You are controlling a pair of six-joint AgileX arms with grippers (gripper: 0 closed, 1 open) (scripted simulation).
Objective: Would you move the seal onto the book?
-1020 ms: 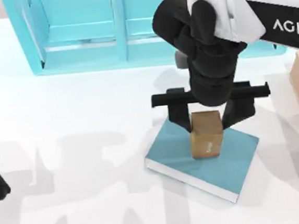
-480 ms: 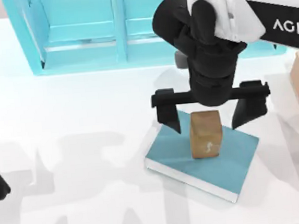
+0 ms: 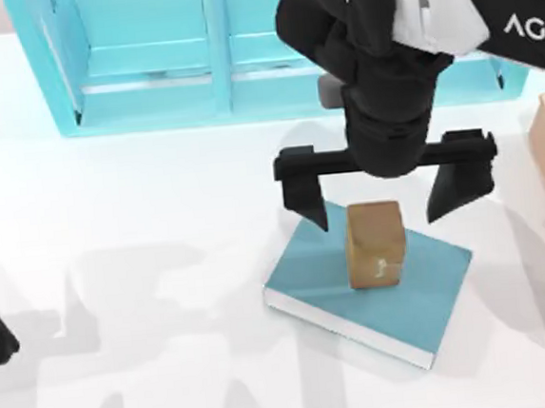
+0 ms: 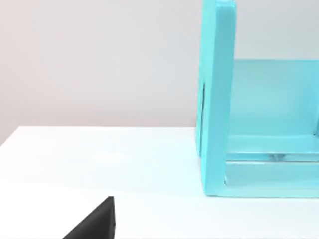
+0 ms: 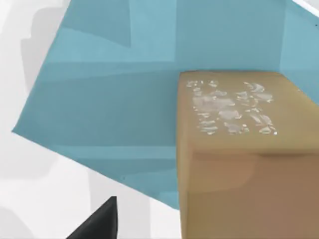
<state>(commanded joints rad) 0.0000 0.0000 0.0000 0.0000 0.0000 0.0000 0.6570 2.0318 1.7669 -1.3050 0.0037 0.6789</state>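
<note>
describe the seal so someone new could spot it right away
Find the teal shelf unit at the table's back, then the flat teal book before it. The seal stands on the book: a small tan-brown block, pale-marked, under the open right gripper.

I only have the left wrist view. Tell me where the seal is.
Observer: The seal stands upright on the book, seen from the top view.
Operator: Report the right gripper.
Observer: The right gripper is open, its fingers straddling the seal without touching it.
Operator: Give me the left arm's position.
Observer: It sits parked at the table's left edge.
Operator: Describe the seal's top.
Observer: The right wrist view shows faint pale marks on it.
</note>
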